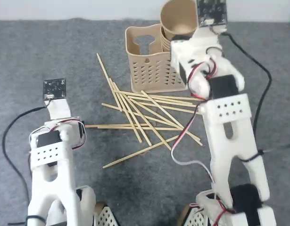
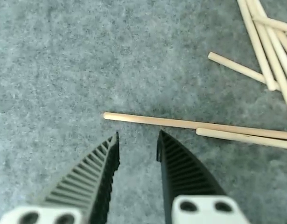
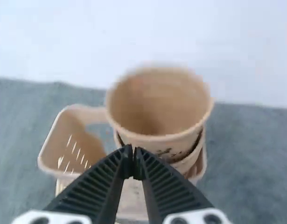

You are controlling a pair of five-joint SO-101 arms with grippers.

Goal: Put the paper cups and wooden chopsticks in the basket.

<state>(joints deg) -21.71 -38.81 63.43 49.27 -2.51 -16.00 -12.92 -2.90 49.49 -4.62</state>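
Observation:
A tan paper cup (image 1: 180, 16) (image 3: 157, 102) sits tilted on top of other stacked cups (image 3: 192, 156) inside the beige perforated basket (image 1: 149, 70) (image 3: 64, 144) at the back of the table. My right gripper (image 3: 133, 156) is shut just outside the near wall of that top cup. Several wooden chopsticks (image 1: 145, 113) lie scattered on the grey carpet in front of the basket. My left gripper (image 2: 137, 140) is open just above the carpet, its tips close to the end of one chopstick (image 2: 180, 122) that lies crosswise.
The left arm (image 1: 55, 146) stands at the front left and the right arm (image 1: 225, 113) stretches from the front right to the basket. More chopsticks (image 2: 269, 42) lie past the left gripper. Bare carpet (image 1: 50, 52) spreads at the left and back left.

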